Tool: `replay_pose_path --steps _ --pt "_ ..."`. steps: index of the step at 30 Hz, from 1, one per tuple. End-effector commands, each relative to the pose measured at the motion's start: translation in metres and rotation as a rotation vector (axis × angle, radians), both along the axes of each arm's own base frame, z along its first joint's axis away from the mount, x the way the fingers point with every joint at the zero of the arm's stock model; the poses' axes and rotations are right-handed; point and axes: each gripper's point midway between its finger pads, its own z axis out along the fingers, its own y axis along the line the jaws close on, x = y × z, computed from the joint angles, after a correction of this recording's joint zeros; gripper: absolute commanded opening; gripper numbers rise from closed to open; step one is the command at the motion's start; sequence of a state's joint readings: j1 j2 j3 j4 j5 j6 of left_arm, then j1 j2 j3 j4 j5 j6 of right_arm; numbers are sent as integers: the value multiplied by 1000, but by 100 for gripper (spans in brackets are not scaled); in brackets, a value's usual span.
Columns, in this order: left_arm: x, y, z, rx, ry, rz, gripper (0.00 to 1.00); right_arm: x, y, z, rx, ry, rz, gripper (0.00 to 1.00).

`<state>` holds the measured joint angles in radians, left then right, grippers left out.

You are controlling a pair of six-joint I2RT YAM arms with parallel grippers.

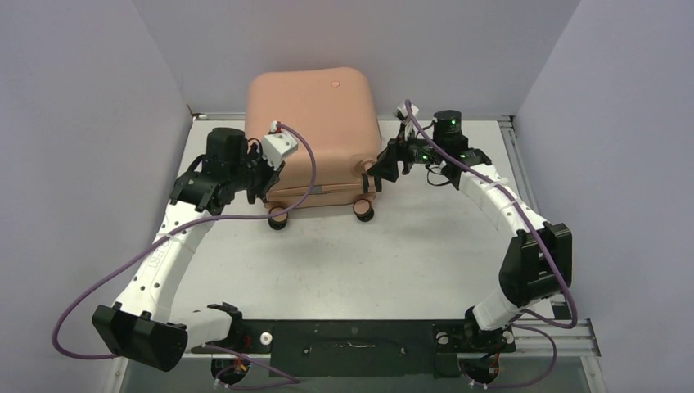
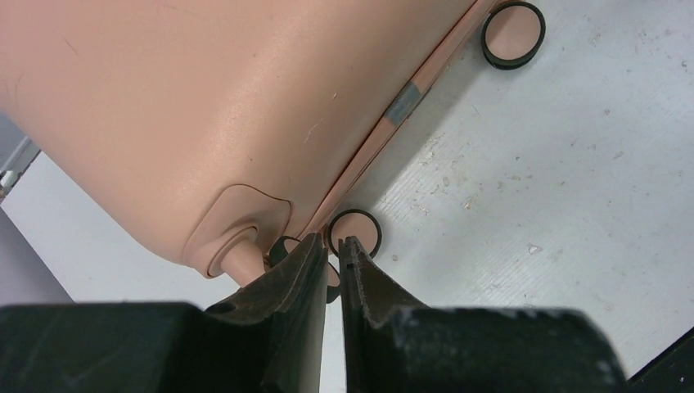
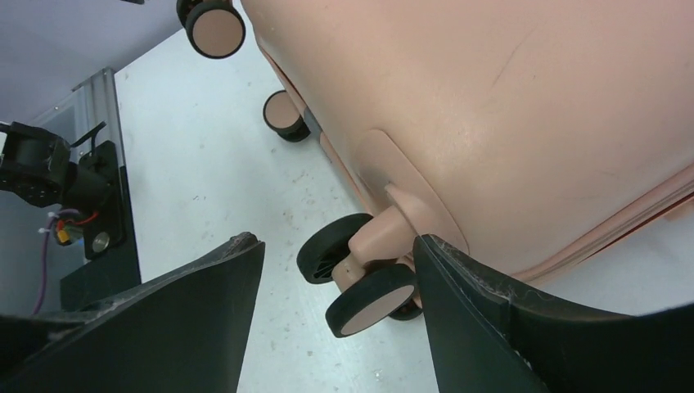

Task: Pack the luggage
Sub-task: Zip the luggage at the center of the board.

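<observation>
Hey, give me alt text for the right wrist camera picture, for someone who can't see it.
A pink suitcase fills the upper right, lying on a white table. The right hand is open, its two dark fingers either side of one of the suitcase's black-rimmed wheels.

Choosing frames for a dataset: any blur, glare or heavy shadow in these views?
Top external: even, soft light, all sharp; the luggage throws only a faint shadow on the table. Left wrist: mild sheen on the shell, the left gripper dark near the lens. Right wrist: soft highlight on the shell, the right gripper dark, its edges crisp.
</observation>
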<state>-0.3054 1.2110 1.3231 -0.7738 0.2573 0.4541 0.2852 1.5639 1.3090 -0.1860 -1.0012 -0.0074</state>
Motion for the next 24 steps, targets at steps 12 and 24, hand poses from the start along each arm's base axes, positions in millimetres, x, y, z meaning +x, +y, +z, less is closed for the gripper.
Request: replay_pose_path --steps 12,24 --pt "-2 7 5 -20 -87 46 14 -14 15 -39 -110 169 66 62" --pt "1 17 7 8 -110 83 14 -75 58 -67 -176 201 405 22"
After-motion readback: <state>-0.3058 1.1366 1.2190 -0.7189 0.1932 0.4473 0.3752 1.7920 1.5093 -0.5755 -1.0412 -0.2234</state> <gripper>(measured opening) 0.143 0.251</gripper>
